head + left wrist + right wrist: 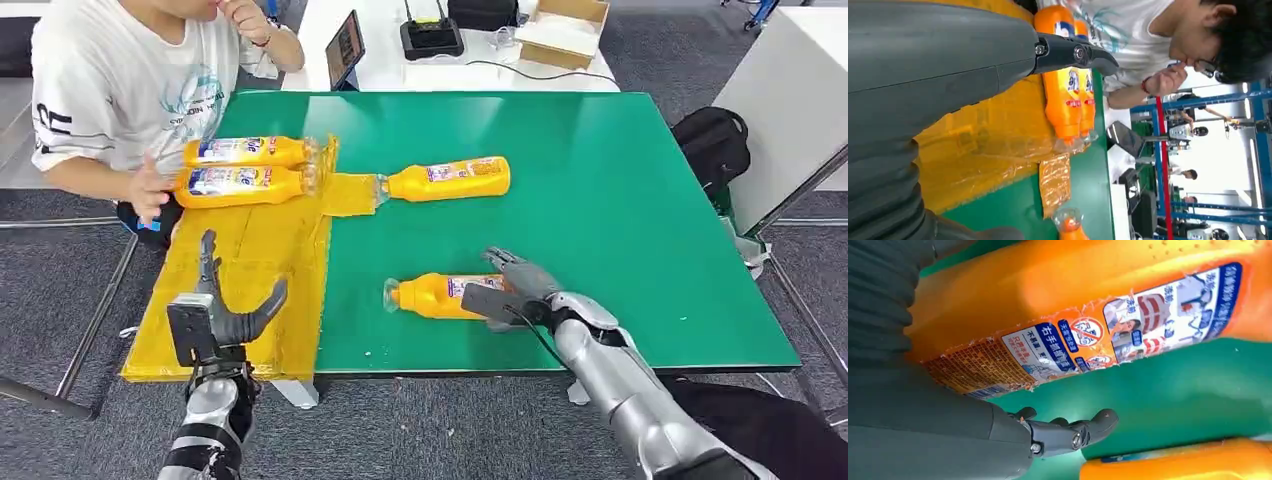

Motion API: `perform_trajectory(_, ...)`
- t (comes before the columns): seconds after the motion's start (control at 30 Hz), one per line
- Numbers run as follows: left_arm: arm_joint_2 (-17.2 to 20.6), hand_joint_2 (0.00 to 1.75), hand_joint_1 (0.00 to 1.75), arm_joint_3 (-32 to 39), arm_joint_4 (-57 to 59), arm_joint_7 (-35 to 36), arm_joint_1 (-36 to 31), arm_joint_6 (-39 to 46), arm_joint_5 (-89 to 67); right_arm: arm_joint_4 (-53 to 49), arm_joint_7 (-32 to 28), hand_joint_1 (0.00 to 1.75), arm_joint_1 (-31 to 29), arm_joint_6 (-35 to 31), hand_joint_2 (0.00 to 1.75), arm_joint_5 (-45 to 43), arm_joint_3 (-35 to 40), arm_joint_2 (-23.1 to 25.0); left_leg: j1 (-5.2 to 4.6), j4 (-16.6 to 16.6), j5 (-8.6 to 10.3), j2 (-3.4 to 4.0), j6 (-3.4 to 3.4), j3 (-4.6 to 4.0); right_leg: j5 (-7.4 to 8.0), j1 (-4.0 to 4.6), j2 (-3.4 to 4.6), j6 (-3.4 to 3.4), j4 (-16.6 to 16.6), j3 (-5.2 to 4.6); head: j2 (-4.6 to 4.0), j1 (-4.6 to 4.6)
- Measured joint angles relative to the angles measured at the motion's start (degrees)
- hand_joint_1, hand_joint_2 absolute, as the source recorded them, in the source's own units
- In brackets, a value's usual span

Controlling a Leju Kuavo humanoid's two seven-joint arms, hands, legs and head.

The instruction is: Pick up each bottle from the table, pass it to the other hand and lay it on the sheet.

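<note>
Two orange bottles [245,152] [240,183] lie side by side at the far end of the yellow sheet [260,270]; the left wrist view shows them [1068,100] beyond my index finger. A third bottle [447,180] lies on the green table [620,200], its cap at a flap of the sheet. The nearest bottle [432,296] lies near the front edge. My right hand [515,282] reaches over its base end; in the right wrist view the index finger stands apart from the bottle [1088,300]. My left hand [225,310] hovers open over the sheet's near part.
A person in a white shirt [120,90] sits at the table's far left, one hand [150,190] by the sheet's bottles. A tablet [345,45], router [430,35] and cardboard box [565,30] stand behind the table. A black backpack [712,140] lies to the right.
</note>
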Motion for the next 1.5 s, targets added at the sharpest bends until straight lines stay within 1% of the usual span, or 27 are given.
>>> perform_trajectory(0.03,0.00,1.75,0.00,-0.15,0.20,0.00,-0.10,0.00,0.02,0.44,-0.09,0.00,-0.31,0.09,1.75,-0.07,0.18,-0.09,0.00,0.00,0.00,0.00,0.00,0.02,0.00,0.00,0.00,0.00,0.00,0.03,0.00,0.00)
perform_trajectory(0.07,0.00,1.75,0.00,-0.26,0.33,0.00,-0.16,0.00,0.04,0.84,-0.11,0.10,-0.57,0.13,1.75,-0.04,0.40,-0.20,0.00,0.00,0.00,0.00,0.00,0.05,0.00,0.00,0.00,0.00,0.00,0.05,0.00,0.02)
perform_trajectory(0.1,0.00,1.75,0.00,-0.28,0.50,0.00,-0.21,0.00,0.07,1.25,-0.13,0.40,-0.80,0.15,1.75,-0.07,0.53,-0.24,0.00,0.00,0.00,0.00,0.00,0.08,0.00,0.00,0.00,0.00,-0.01,0.06,0.00,0.02)
perform_trajectory(0.13,0.00,1.75,0.00,-0.28,0.72,0.00,-0.28,0.00,0.07,1.69,-0.20,1.10,-1.01,0.22,1.75,-0.17,0.70,-0.33,0.00,0.00,0.00,0.00,0.00,0.09,0.00,0.00,0.00,0.00,0.00,0.10,0.00,0.00)
perform_trajectory(0.17,0.00,1.75,0.00,-0.31,0.85,0.00,-0.32,0.00,0.13,2.03,-0.31,1.36,-1.20,0.37,1.75,-0.48,0.85,-0.40,0.00,0.00,0.00,0.00,0.00,0.11,0.00,0.00,0.00,0.00,-0.01,0.09,0.00,0.02)
perform_trajectory(0.2,0.00,1.75,0.00,-0.37,1.09,0.00,-0.41,-0.02,0.26,2.52,-0.44,1.43,-1.56,0.89,1.75,-1.13,1.16,-0.50,0.00,0.00,0.00,0.02,0.00,0.13,0.00,0.00,0.01,0.00,-0.01,0.11,0.00,0.02)
perform_trajectory(0.23,0.00,1.75,0.00,-0.42,1.33,0.00,-0.54,-0.04,0.57,2.89,-0.46,1.57,-1.94,1.27,1.75,-1.53,1.51,-0.66,0.00,0.00,0.00,0.03,0.00,0.16,0.01,0.00,0.01,0.00,-0.01,0.13,0.00,0.00)
perform_trajectory(0.27,0.00,1.75,0.00,-0.44,1.64,0.00,-0.74,-0.02,0.66,3.33,-0.53,1.55,-2.27,1.53,1.75,-1.75,1.93,-0.79,0.00,0.00,0.00,0.03,0.00,0.19,0.01,0.00,0.01,0.00,-0.01,0.16,0.00,0.02)
perform_trajectory(0.3,0.00,1.75,0.00,-0.44,1.92,0.00,-0.92,0.00,0.74,3.70,-0.59,1.59,-2.50,1.55,1.75,-1.99,2.41,-0.90,0.00,0.00,0.00,0.03,0.00,0.22,0.01,0.00,0.01,0.00,-0.02,0.18,0.00,0.02)
perform_trajectory(0.5,0.00,1.75,0.00,-0.72,3.39,0.07,-1.53,-0.02,1.42,4.94,-1.60,1.59,-3.00,1.62,1.75,-4.59,4.70,-1.27,0.00,0.00,-0.01,0.04,0.00,0.31,0.00,0.01,0.02,0.00,-0.01,0.27,0.00,0.02)
perform_trajectory(0.53,0.00,1.75,0.00,-0.74,3.54,0.07,-1.56,-0.02,1.42,4.97,-1.60,1.62,-3.04,1.62,1.75,-4.59,4.83,-1.27,0.00,0.00,-0.01,0.03,0.00,0.31,0.00,0.01,0.02,0.00,-0.02,0.27,0.00,0.00)
perform_trajectory(0.57,-0.02,1.75,0.00,-0.76,3.67,0.07,-1.57,-0.02,1.42,5.03,-1.60,1.73,-3.06,1.62,1.75,-4.59,5.05,-1.27,0.00,0.00,-0.01,0.03,0.00,0.31,0.00,0.01,0.02,0.00,-0.01,0.27,0.00,0.02)
perform_trajectory(0.6,-0.02,1.75,0.00,-0.76,3.82,0.07,-1.61,-0.02,1.42,5.16,-1.60,1.75,-3.11,1.62,1.75,-4.61,5.25,-1.27,0.01,0.00,-0.01,0.03,0.00,0.31,0.00,0.01,0.01,0.00,-0.01,0.28,0.00,0.00)
perform_trajectory(0.77,-0.02,1.75,0.00,-0.96,4.15,0.09,-1.77,-0.07,1.84,5.29,-2.63,1.75,-2.95,1.20,1.75,-6.87,5.64,-1.31,0.01,0.00,-0.02,0.04,-0.01,0.32,0.00,0.01,0.02,0.00,-0.02,0.27,0.00,0.02)
perform_trajectory(0.83,-0.02,1.75,0.00,-1.14,4.15,0.11,-1.75,-0.07,1.92,4.67,-3.69,1.75,-2.08,-0.45,1.75,-9.15,5.60,-1.29,0.01,0.00,-0.03,0.03,0.00,0.31,0.00,0.01,0.01,0.00,-0.02,0.31,0.00,0.02)
perform_trajectory(0.93,-0.02,1.75,0.00,-1.16,3.91,0.39,-1.20,-0.09,1.95,0.79,-5.46,1.75,1.64,-7.56,1.75,-12.02,3.98,-0.61,0.01,0.00,-0.06,0.02,-0.01,0.29,0.00,0.02,0.01,0.00,0.00,0.31,0.00,0.02)
perform_trajectory(1.0,-0.15,1.75,0.00,-1.16,3.12,0.61,-0.29,-0.50,1.95,-3.55,-7.48,1.75,6.05,-15.19,1.75,-11.69,1.72,1.01,0.02,-0.01,-0.07,0.03,-0.01,0.18,0.00,0.03,0.02,0.00,0.03,0.21,0.00,0.02)
perform_trajectory(1.1,-0.85,1.75,0.00,-1.31,1.16,1.38,1.11,-1.63,2.01,-14.73,-12.69,1.75,13.88,-27.93,1.75,-10.75,-3.68,5.76,0.03,-0.01,-0.02,-0.02,-0.04,-0.23,0.00,0.04,0.01,0.00,0.11,-0.25,0.00,-0.06)
perform_trajectory(1.2,-1.55,1.75,0.00,-2.38,-0.61,2.29,2.20,-3.77,3.27,-23.69,-17.63,1.75,17.49,-35.94,1.75,-12.10,-8.27,9.87,0.04,-0.01,-0.01,-0.05,-0.05,-0.38,-0.05,0.04,-0.02,-0.03,0.13,-0.40,0.00,0.00)
perform_trajectory(1.27,-1.97,1.75,0.00,-3.52,-2.01,3.02,2.85,-4.99,4.29,-28.02,-20.14,1.75,18.97,-39.22,1.75,-13.09,-11.02,11.76,0.03,-0.01,-0.02,-0.04,-0.04,-0.45,-0.05,0.01,-0.01,-0.03,0.11,-0.41,0.00,-0.02)
perform_trajectory(1.43,-2.36,1.75,0.00,-5.22,-3.96,3.54,3.13,-5.53,4.85,-33.44,-21.34,1.75,21.37,-40.11,1.75,-13.64,-14.40,13.85,-0.06,0.00,-0.05,-0.01,0.01,-0.50,-0.02,-0.08,-0.01,0.01,0.03,-0.45,0.00,0.00)
perform_trajectory(1.5,-2.38,1.75,0.00,-5.57,-4.35,3.69,3.19,-6.49,5.69,-34.42,-23.26,1.75,21.80,-41.38,1.75,-14.54,-15.30,14.47,-0.06,0.00,-0.04,-0.05,0.01,-0.49,-0.02,-0.07,-0.02,0.01,0.03,-0.45,0.00,0.00)
